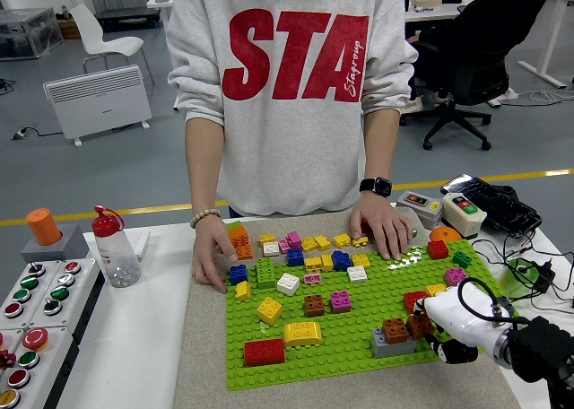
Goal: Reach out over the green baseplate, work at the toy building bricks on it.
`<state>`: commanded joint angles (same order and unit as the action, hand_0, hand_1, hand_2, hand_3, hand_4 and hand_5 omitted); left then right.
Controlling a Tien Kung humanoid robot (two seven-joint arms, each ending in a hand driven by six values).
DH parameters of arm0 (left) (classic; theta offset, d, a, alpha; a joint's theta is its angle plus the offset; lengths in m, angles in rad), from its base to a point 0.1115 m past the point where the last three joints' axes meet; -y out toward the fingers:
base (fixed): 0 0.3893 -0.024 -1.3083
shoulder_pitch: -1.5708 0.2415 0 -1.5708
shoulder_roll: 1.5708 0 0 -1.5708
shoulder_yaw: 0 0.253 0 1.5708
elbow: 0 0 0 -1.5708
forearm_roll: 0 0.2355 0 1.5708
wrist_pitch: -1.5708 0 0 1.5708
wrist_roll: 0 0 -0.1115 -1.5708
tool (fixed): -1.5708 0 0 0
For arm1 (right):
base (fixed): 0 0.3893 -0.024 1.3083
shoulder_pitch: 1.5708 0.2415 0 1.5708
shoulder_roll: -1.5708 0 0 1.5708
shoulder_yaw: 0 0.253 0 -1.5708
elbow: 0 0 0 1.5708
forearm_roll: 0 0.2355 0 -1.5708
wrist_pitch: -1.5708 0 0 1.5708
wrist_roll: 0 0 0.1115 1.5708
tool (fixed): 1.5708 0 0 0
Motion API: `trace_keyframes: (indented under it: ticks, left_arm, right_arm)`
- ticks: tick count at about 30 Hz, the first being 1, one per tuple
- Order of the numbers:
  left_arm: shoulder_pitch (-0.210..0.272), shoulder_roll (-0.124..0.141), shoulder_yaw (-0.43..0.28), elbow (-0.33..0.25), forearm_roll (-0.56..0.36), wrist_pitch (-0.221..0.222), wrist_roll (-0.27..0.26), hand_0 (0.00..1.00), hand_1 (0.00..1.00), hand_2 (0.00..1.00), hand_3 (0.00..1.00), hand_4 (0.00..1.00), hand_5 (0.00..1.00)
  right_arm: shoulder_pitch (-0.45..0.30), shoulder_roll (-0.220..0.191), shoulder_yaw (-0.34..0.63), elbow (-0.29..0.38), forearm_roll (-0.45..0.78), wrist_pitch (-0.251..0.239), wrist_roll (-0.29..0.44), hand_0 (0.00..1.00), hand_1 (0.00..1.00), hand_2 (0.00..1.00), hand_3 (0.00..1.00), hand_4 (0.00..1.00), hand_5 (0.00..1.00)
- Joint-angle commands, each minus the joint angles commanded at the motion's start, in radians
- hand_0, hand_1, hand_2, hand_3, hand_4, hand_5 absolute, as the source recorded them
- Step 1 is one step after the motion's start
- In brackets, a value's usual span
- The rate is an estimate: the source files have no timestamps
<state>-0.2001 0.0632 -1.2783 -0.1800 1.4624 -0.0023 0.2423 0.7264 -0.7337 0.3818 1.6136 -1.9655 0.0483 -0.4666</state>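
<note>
The green baseplate (350, 360) lies on a grey mat and carries several loose bricks. My right hand (437, 327), white with a black forearm, reaches in from the lower right over the plate's right edge. Its fingers are curled on a small brown brick (419, 324). Just left of it, another brown brick (395, 329) sits on a grey brick (392, 343). A red brick (413, 300) and a yellow brick (436, 290) lie just behind my hand. The left arm does not show.
A person stands at the far side, one hand (211, 258) resting at the plate's left edge, the other (384, 230) at its far edge. A button box (31, 315) and a bottle (114, 248) stand at the left; cables and switch boxes (462, 212) at the right.
</note>
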Motion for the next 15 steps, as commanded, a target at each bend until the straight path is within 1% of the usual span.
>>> trace_keyframes:
  ticks: [15]
  left_arm:
    - [0.010,-0.004,-0.001,0.000,0.004,0.000,0.002,0.650,0.691,0.667,0.562,0.282,0.998]
  right_arm:
    - [0.000,0.016,-0.004,0.001,0.000,0.006,-0.012,0.227,0.378,0.470,0.505,0.384,0.211]
